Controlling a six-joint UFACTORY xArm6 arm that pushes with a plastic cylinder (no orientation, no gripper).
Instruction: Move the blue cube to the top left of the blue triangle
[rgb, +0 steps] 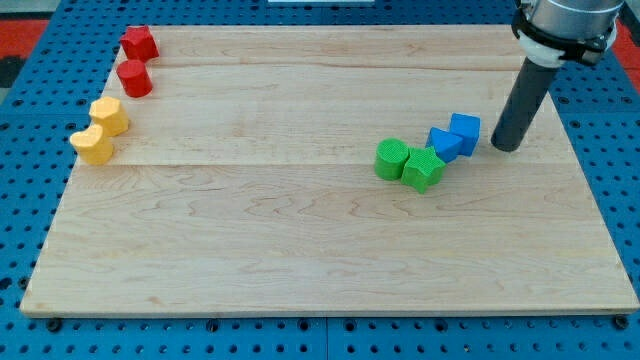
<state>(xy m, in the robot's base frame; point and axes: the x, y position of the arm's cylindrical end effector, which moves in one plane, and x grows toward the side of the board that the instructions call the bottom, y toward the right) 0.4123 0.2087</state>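
Observation:
The blue cube (465, 132) sits at the view's right on the wooden board (300, 250). It touches the blue triangle (444, 144), which lies just to its lower left. My tip (504, 148) stands on the board just right of the blue cube, a small gap apart from it. The dark rod rises from it toward the view's top right.
A green cylinder (391, 159) and a green star (423, 169) sit left of and below the blue triangle. At the view's left edge stand a red star-like block (139, 43), a red cylinder (134, 78), a yellow hexagon-like block (109, 116) and a yellow heart-like block (92, 145).

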